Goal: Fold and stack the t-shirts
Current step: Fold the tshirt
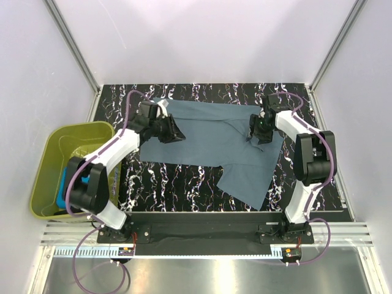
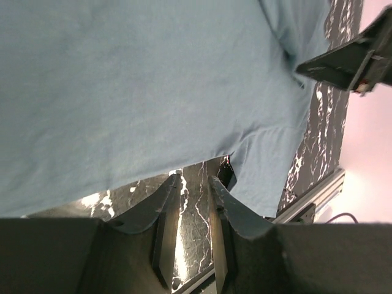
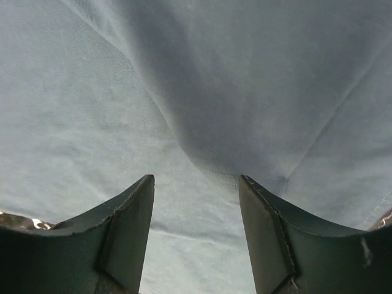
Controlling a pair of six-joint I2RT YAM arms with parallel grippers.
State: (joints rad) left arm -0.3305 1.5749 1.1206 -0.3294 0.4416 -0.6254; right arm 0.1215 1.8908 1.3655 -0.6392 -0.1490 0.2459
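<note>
Grey shirt (image 1: 208,138) is lying spread on the surface (image 1: 177,184). My left hand (image 2: 193,184), slightly apart and empty, is hovering at its 9 o'clock edge; my right hand (image 3: 196,180), wide apart, is hovering over 3 o'clock.

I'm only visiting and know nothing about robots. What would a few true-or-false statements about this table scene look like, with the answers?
1. A grey-blue t-shirt lies on the black marbled table. True.
2. The t-shirt is already folded into a neat square. False: it lies spread out, unfolded.
3. The olive-green tub stands on the right of the table. False: it stands on the left.
4. A turquoise item lies inside the tub. True.
</note>
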